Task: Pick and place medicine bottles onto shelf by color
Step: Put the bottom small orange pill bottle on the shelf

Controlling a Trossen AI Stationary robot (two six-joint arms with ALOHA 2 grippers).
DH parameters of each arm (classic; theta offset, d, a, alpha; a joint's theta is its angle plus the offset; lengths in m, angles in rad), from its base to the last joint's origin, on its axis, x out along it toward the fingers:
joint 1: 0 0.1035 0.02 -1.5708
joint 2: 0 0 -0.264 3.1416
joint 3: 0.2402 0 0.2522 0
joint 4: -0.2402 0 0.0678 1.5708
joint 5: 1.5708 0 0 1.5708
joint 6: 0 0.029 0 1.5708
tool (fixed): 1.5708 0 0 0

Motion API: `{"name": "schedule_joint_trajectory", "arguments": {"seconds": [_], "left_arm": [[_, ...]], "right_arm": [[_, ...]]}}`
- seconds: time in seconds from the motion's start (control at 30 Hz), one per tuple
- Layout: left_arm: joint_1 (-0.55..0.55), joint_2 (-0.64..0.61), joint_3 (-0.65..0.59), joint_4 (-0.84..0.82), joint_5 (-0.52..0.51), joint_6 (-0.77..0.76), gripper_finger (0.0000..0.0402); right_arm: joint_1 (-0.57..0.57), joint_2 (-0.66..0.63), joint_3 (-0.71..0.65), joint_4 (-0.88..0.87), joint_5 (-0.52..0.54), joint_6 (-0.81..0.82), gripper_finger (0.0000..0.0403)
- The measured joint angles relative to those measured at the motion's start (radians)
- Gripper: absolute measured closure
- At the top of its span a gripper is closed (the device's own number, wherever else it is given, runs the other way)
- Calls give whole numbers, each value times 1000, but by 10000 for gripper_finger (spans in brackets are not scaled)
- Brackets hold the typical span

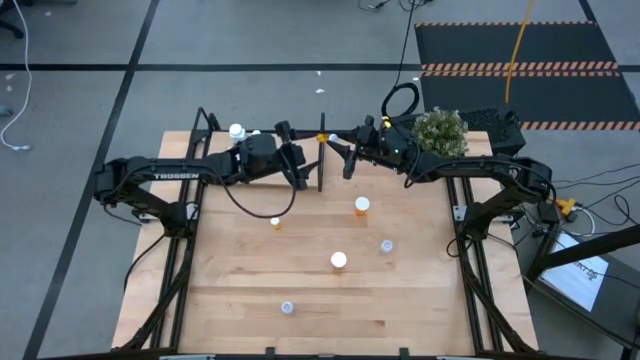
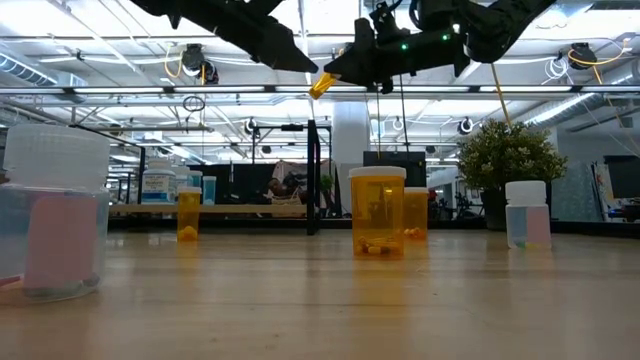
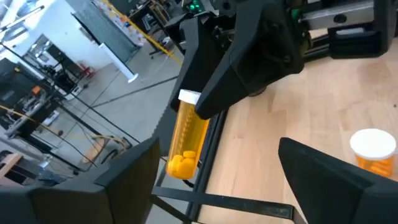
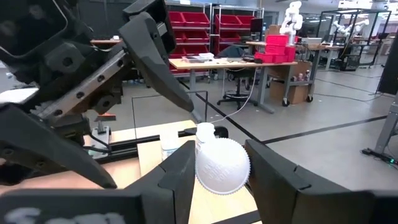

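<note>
An orange medicine bottle [image 3: 186,140] with a white cap hangs high over the table's far middle, between my two grippers. My right gripper [image 4: 222,177] is shut on it. My left gripper [image 3: 224,180] faces it from the table's left, open, its fingers spread wide on either side of the bottle's bottom end without touching it. In the high view the bottle [image 1: 322,137] is beside the shelf's black divider [image 1: 321,170]. A white bottle [image 1: 237,131] stands at the far left, on the shelf. My right gripper pinches the bottle's white cap [image 4: 222,165] between its two fingers, which reach in about level from the table's right. The cap's top faces back toward the wrist, and the orange body [image 2: 320,86] sticks out past the fingertips, tipped slightly down, lifted clear of everything.
On the tabletop stand orange bottles [image 1: 361,206], [image 1: 338,261] and a small one [image 1: 275,223], plus pale blue ones [image 1: 386,246], [image 1: 288,307]. A potted plant [image 1: 440,130] is at the far right. Black frame rails run along both table sides.
</note>
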Motion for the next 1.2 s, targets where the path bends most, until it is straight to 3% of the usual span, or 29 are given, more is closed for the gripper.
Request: {"name": "schedule_joint_trajectory", "arguments": {"seconds": [0.53, 1.2], "left_arm": [[14, 99, 1, 145, -69, 76, 134], [28, 121, 0, 166, -43, 82, 272]], "right_arm": [[7, 0, 0, 1, -45, 16, 273], [7, 0, 0, 8, -77, -8, 273]]}}
